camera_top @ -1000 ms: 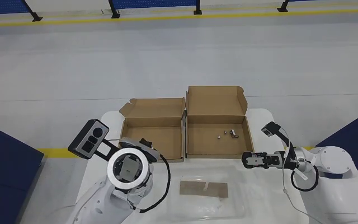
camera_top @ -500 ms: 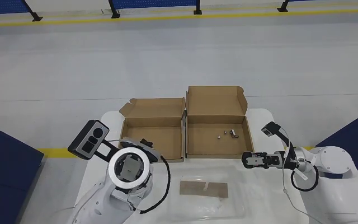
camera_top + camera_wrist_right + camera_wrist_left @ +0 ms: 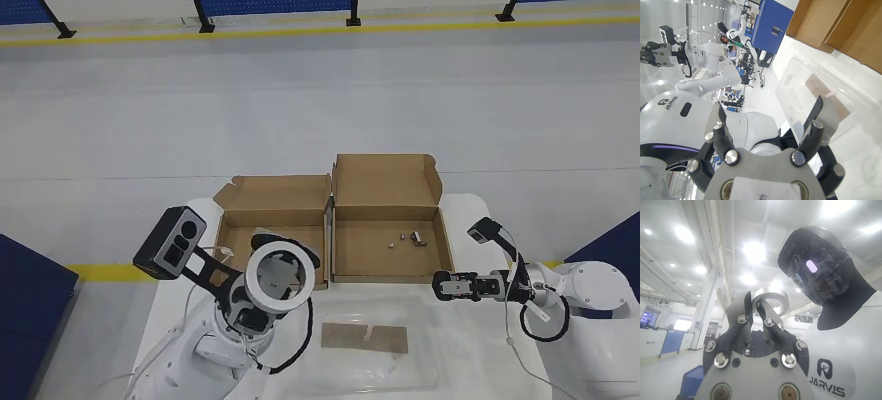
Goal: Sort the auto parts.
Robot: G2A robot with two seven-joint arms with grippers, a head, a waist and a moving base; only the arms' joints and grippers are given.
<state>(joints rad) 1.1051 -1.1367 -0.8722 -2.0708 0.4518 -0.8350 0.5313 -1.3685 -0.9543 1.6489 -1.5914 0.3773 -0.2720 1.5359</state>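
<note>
The left fingers [image 3: 746,306] are clamped on the wall of a ring [image 3: 773,294], one pad outside the band and the other through the hole. They point upward and hold the ring above the front edge of the left box [image 3: 270,192]. The right fingers [image 3: 826,113] stand wide apart with nothing between them, well above the counter [image 3: 470,350] beside the bin [image 3: 789,79].

The step in hand looks like carrying the ring to its box. The grip catches only a thin wall of smooth, bright metal, so the ring could pivot. It would be best to turn the wrist over slowly, stop over the middle of the box floor and lower close before letting go, since a round band will roll or bounce. The right box [image 3: 385,180] already holds a few small parts [image 3: 405,238], so the left box seems the likelier home.

Both boxes are matte brown cardboard with raised flaps. The bin is thin, glossy clear plastic, and a flat brown card [image 3: 365,337] shows through it.
</note>
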